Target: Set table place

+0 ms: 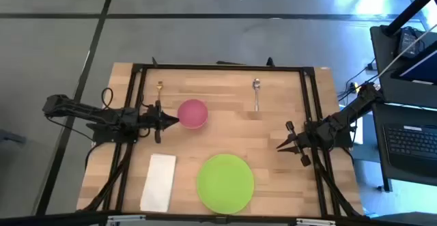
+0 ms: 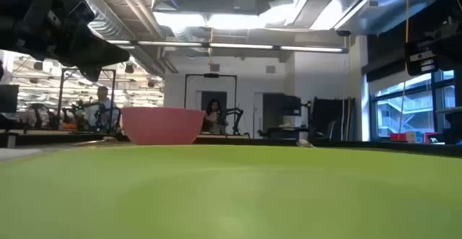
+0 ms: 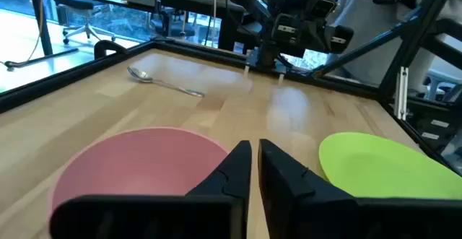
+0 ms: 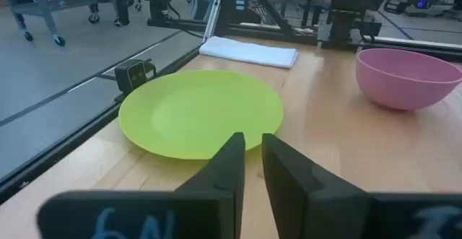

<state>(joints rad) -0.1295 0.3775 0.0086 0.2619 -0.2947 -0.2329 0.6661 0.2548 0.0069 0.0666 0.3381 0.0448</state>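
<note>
A pink bowl (image 1: 193,113) stands on the wooden table (image 1: 225,127) at its far left part; it also shows in the low view (image 2: 162,125). A lime-green plate (image 1: 225,183) lies near the front edge. A silver spoon (image 1: 257,93) and a slim gold-tipped utensil (image 1: 160,89) lie near the far edge. My left gripper (image 1: 175,121) is shut, just left of the bowl's rim (image 3: 216,146) and above it, touching nothing. My right gripper (image 1: 280,146) is slightly open and empty, over the table right of the plate (image 4: 198,113).
A white folded napkin (image 1: 158,182) lies left of the plate. A black frame (image 1: 218,67) edges the table. Bare wood lies between the bowl, the spoon and the plate. People and desks show in the room behind.
</note>
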